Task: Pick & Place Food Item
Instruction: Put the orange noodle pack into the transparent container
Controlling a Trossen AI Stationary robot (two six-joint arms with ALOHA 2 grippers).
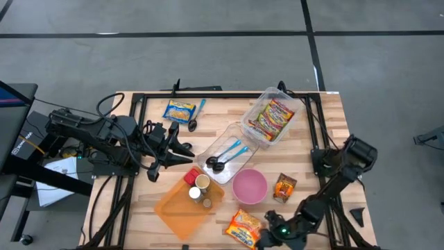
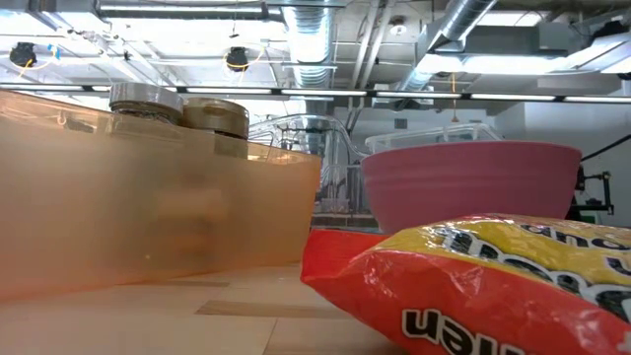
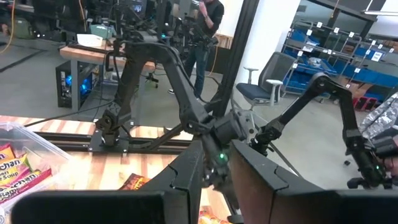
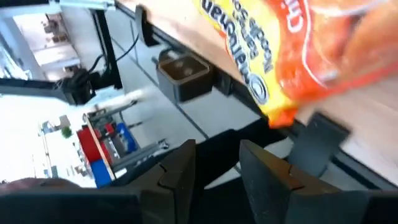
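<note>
An orange-and-yellow noodle packet (image 1: 244,226) (image 2: 493,286) (image 4: 298,56) lies flat on the wooden table (image 1: 326,139), at its near edge. My right gripper (image 1: 263,241) (image 4: 217,168) hovers at that edge just right of the packet. It is open, with nothing between its fingers and clear of the packet. My left gripper (image 1: 156,170) (image 3: 217,177) hangs above the table's left side, pointing level toward the right. Its fingers stand a little apart and hold nothing.
A pink bowl (image 1: 249,186) and an orange tray (image 1: 182,212) with cans stand just behind the packet. A small orange snack bag (image 1: 284,187) lies to the right. Farther back are a clear tray with spoons (image 1: 229,156), a clear tub of packets (image 1: 272,117) and a yellow packet (image 1: 179,111).
</note>
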